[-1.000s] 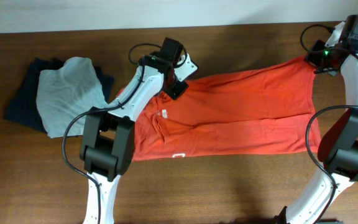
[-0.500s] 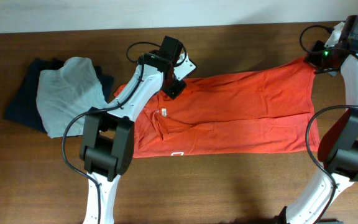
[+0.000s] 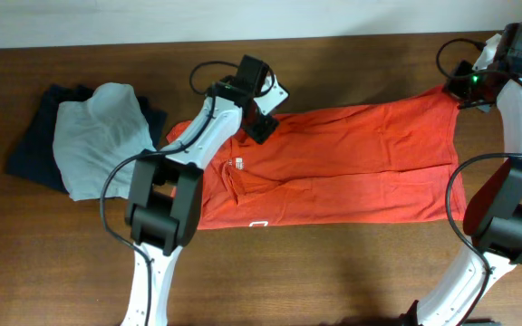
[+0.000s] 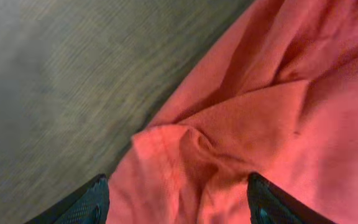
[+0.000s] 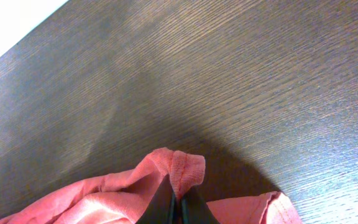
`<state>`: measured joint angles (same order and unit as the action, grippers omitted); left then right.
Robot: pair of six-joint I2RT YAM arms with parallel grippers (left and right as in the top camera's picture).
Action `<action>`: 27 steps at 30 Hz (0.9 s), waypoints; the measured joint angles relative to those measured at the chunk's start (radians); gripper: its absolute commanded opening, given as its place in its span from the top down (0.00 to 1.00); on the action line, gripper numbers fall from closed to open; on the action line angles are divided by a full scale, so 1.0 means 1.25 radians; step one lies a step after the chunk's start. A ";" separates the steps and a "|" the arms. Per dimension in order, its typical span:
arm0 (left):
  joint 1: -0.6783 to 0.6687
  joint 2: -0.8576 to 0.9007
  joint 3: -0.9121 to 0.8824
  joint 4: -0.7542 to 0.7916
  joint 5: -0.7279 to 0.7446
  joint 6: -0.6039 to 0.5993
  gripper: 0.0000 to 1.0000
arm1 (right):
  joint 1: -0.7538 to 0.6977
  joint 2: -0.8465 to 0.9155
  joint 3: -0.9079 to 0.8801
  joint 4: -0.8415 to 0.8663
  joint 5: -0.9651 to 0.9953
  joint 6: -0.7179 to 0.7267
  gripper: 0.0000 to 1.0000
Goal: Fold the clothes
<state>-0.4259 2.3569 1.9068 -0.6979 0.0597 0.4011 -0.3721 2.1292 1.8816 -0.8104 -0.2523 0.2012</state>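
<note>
Orange-red T-shirt (image 3: 352,163) lies spread on the worktop (image 3: 333,281), running from just beneath your left hand (image 4: 178,194), which gapes over loose bunched cloth, to your right hand (image 5: 178,208), clamped on its far corner; mid-fold by my reading, so next regrip that near edge.

Dark brown wood-grain table (image 3: 333,272), pale strip (image 3: 107,18) along far edge, possibly a wall, even light

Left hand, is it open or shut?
Open: the left hand has its fingers wide apart over the orange-red heathered cotton T-shirt, gripping nothing.
</note>
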 measured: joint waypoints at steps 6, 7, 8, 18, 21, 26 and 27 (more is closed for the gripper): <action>0.000 0.016 0.000 0.045 0.000 0.000 0.52 | 0.000 0.000 0.000 -0.013 0.000 0.000 0.96; 0.000 0.016 0.000 0.046 0.001 0.000 0.56 | 0.000 0.000 0.000 -0.015 0.000 0.001 0.96; 0.000 0.016 0.000 0.047 0.002 0.002 0.61 | 0.000 0.000 0.000 -0.016 0.000 0.000 0.96; 0.000 0.017 0.001 0.025 0.014 0.000 0.83 | 0.000 0.000 0.000 -0.017 0.000 0.000 0.96; 0.000 0.017 0.005 -0.008 0.015 0.005 0.57 | 0.000 0.000 0.000 -0.017 0.000 0.000 0.96; 0.000 0.018 0.053 -0.105 0.015 0.000 0.36 | 0.000 0.000 0.000 -0.016 0.000 0.000 0.96; 0.001 0.018 0.067 -0.115 0.015 -0.001 0.34 | 0.000 0.000 0.000 -0.016 0.000 0.000 0.96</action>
<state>-0.4244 2.3791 1.9907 -0.8421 0.0784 0.3996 -0.3725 2.1292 1.8812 -0.8307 -0.2523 0.2008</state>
